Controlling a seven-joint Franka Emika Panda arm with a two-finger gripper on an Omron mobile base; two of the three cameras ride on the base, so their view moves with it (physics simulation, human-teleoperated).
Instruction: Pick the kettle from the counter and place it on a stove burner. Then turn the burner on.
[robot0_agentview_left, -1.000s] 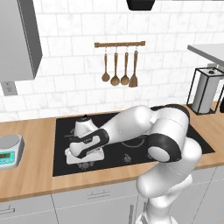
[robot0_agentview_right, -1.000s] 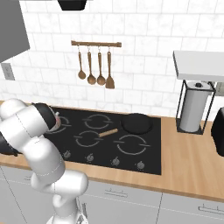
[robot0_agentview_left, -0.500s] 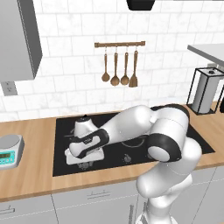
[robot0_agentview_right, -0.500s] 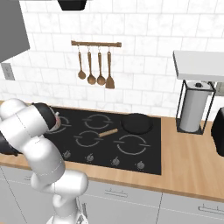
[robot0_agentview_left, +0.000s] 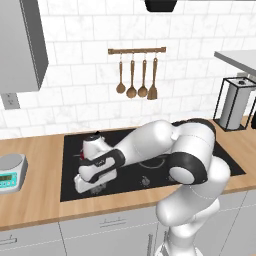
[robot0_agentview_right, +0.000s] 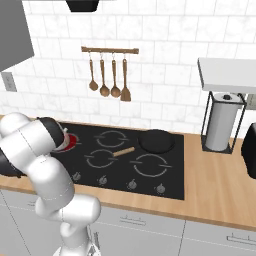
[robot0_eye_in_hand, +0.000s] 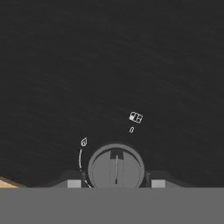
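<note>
The silver kettle (robot0_agentview_left: 92, 146) with its black lid knob stands on the back left stove burner of the black cooktop (robot0_agentview_left: 200, 160). That burner glows red under it (robot0_agentview_right: 71, 143), and my arm hides most of the kettle in the right base view. My gripper (robot0_agentview_left: 91, 189) points down at the front left edge of the cooktop. In the hand view its gripper (robot0_eye_in_hand: 116, 183) has one fingertip (robot0_eye_in_hand: 73, 182) on each side of a round grey control knob (robot0_eye_in_hand: 116, 166), close against it. The wooden counter (robot0_agentview_left: 35, 205) runs around the cooktop.
A black frying pan (robot0_agentview_right: 156, 141) with a wooden handle (robot0_agentview_right: 123, 151) sits on the back right burner. More knobs (robot0_agentview_right: 132, 184) line the cooktop's front edge. A grey scale (robot0_agentview_left: 10, 172) stands at the left, and a paper towel holder (robot0_agentview_right: 220, 125) at the right.
</note>
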